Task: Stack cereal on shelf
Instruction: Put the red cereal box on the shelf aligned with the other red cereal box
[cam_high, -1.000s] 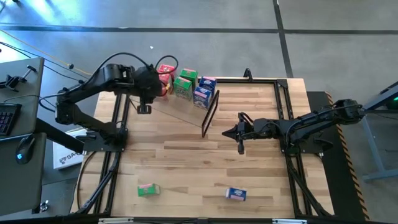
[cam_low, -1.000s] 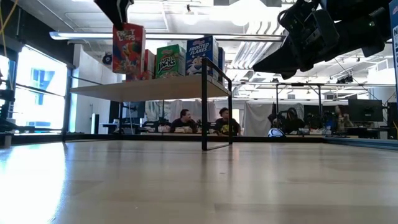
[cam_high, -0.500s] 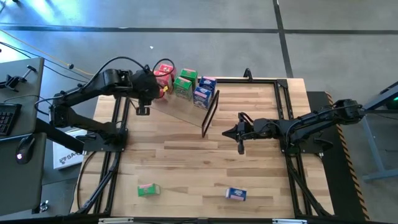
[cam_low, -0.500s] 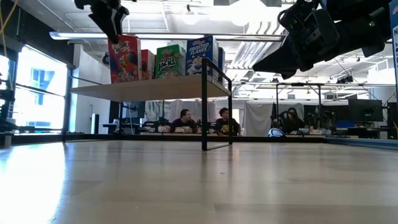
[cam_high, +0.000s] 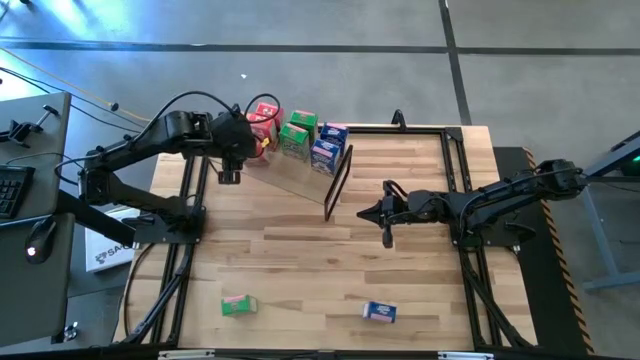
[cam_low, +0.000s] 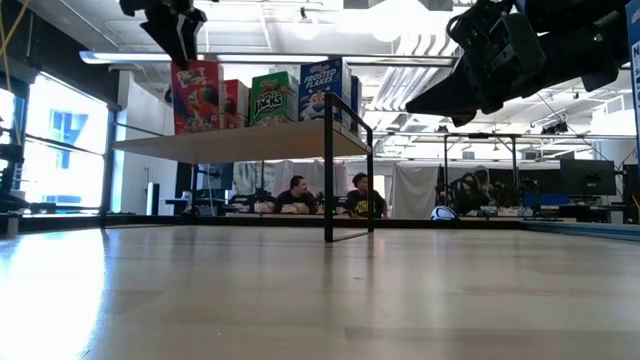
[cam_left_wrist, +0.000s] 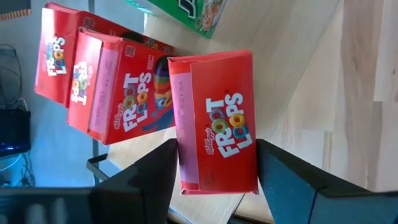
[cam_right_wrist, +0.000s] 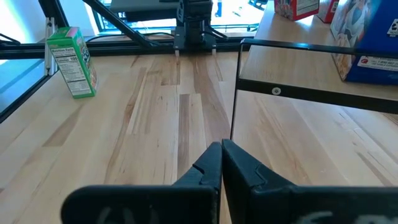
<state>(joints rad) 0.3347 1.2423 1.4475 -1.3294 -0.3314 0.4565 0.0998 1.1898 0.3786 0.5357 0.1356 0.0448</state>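
Observation:
A red cereal box (cam_left_wrist: 217, 140) stands upright on the left end of the plywood shelf (cam_low: 240, 145), in front of two more red boxes (cam_left_wrist: 118, 93). My left gripper (cam_low: 185, 55) hangs over it, pointing steeply down. Its fingers flank the box's top with narrow gaps, open. Green (cam_low: 273, 97) and blue (cam_low: 325, 90) boxes stand farther right on the shelf. Another green box (cam_high: 238, 304) and blue box (cam_high: 379, 312) rest on the table near its front edge. My right gripper (cam_high: 387, 213) waits shut, right of the shelf's black frame end (cam_high: 338, 180).
The shelf stands raised on its thin black frame (cam_low: 328, 160) at the table's far left. Black rails (cam_high: 465, 200) run along both table sides. The wide wooden tabletop (cam_high: 300, 260) lies between shelf and loose boxes. People sit in the room behind.
My left gripper has come down and a little toward the table's left edge with the red box. The box, hanging above the shelf a second ago and tilted half a second ago, now stands upright on the shelf's left end.

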